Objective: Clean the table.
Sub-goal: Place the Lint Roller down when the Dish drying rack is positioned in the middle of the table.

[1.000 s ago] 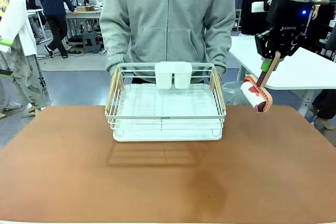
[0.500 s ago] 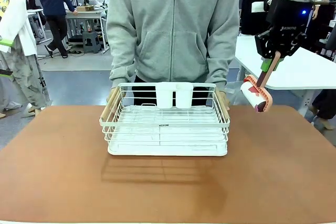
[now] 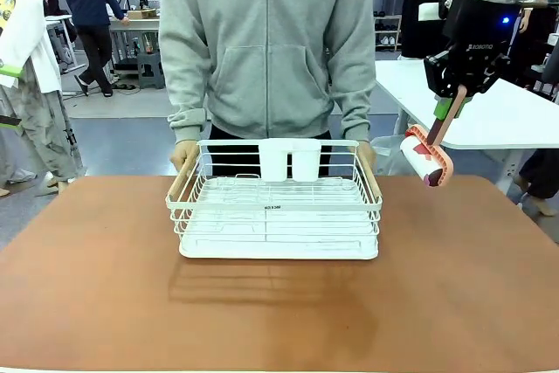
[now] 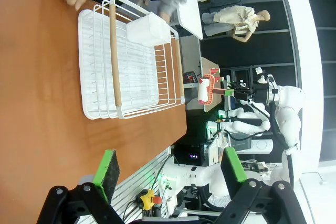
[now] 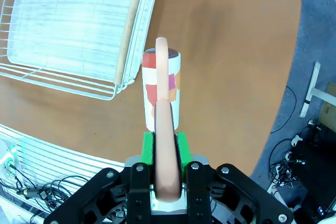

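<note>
Right tool [image 3: 452, 102]: clamped on lint roller [image 3: 424, 158] handle, at 2 o'clock above bench [image 3: 454, 286].
Left tool [image 4: 168, 171]: pads apart, holding nothing.
Dish rack [image 3: 278, 203]: bench centre, person's hands [image 3: 184, 156] beside it.

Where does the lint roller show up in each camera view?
Front view: lint roller at right, above the table's far edge.
Left wrist view: right of centre, beyond the dish rack.
Right wrist view: centre, handle in the right tool.
Shared landmark: dish rack.
</note>
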### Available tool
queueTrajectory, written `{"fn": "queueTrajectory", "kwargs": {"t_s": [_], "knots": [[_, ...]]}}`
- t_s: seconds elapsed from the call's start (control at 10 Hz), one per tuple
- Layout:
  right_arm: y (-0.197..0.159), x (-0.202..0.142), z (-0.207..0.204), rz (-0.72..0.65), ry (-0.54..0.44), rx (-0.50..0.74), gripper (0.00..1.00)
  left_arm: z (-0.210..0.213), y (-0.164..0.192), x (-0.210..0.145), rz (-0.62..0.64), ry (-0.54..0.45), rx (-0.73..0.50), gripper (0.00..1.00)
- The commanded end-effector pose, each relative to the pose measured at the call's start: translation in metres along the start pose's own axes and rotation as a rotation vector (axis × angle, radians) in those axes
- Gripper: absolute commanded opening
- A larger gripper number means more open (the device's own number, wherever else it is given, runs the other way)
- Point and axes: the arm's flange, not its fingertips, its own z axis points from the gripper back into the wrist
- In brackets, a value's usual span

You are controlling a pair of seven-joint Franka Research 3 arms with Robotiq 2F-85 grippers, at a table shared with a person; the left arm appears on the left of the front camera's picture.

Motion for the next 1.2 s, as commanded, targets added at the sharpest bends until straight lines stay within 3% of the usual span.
{"fn": "queueTrajectory", "kwargs": {"t_s": [0.0,1.1], "knots": [[0.003,0.0019,0.0039,-0.013,-0.009,0.011,0.22,0.0023,-0.001,-0.0007,-0.007,-0.005,-0.016,1.0],[0.003,0.0019,0.0039,-0.013,-0.009,0.011,0.22,0.0023,-0.001,-0.0007,-0.007,-0.005,-0.016,1.0]]}}
